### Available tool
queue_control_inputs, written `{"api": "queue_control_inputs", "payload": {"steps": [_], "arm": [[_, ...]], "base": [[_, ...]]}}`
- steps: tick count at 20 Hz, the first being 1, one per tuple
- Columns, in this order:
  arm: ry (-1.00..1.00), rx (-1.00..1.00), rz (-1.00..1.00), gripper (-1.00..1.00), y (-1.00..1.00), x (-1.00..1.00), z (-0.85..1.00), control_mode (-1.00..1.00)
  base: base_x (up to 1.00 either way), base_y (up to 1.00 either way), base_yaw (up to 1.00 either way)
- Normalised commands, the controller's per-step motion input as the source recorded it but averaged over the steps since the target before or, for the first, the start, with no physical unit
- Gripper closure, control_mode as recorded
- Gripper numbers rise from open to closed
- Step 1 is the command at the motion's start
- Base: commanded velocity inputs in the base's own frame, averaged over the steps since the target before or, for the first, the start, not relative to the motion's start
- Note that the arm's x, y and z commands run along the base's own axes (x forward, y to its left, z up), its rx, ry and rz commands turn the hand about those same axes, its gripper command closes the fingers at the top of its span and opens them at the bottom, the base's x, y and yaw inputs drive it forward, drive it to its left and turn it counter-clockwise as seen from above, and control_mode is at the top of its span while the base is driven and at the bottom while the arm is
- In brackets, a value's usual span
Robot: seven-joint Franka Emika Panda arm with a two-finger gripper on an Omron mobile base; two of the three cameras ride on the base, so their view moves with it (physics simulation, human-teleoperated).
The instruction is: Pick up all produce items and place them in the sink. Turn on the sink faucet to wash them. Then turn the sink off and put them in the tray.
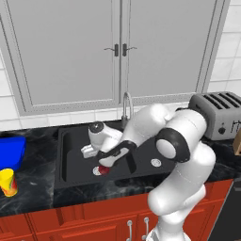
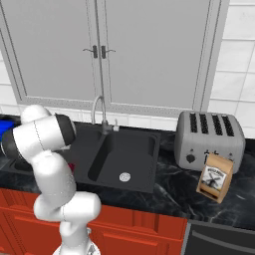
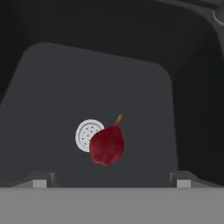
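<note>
Pincer [image 3: 111,183] wide open, holding nothing, tips spread to either side at the bottom of the hand view. It hangs above the left basin of the black sink [image 1: 70,160], above the fruit.

Dark-red fruit [image 3: 106,145] lies loose on the basin floor, short tan stem pointing up in the hand view, overlapping the round silver drain [image 3: 85,134]. Clear gap between fruit and both fingertips. From the left base view the fruit [image 1: 103,170] shows just below the hand, partly hidden by it.

Faucet [image 1: 126,107] stands behind the sink at the divider, spout arched forward. Whether water runs: cannot tell.

Blue tray [image 1: 12,150] sits on the counter [image 1: 28,197] left of the sink, yellow cup [image 1: 8,182] just in front of it. Toaster [image 2: 211,139] on the counter right of the sink, paper bag [image 2: 215,177] in front of it.
</note>
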Motion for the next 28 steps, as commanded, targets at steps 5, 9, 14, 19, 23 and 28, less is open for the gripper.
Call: {"api": "queue_control_inputs", "payload": {"steps": [5,9,14,19,23,28], "arm": [[-0.14,0.0,0.0,-1.0,0.0,-0.22,0.83,-1.0],[-0.13,0.0,0.0,-1.0,0.0,-0.29,0.8,-1.0],[-0.15,0.0,0.0,-1.0,-0.06,-0.38,0.66,-1.0],[-0.15,0.0,0.03,-1.0,-0.18,-0.47,0.5,-1.0],[-0.11,0.01,0.07,-1.0,-0.21,-0.47,0.36,-1.0],[-0.01,0.02,0.11,-1.0,-0.23,-0.47,0.21,-1.0]], "base": [[0.0,0.0,0.0],[0.0,0.0,0.0],[0.0,0.0,0.0],[0.0,0.0,0.0],[0.0,0.0,0.0],[0.0,0.0,0.0]]}}
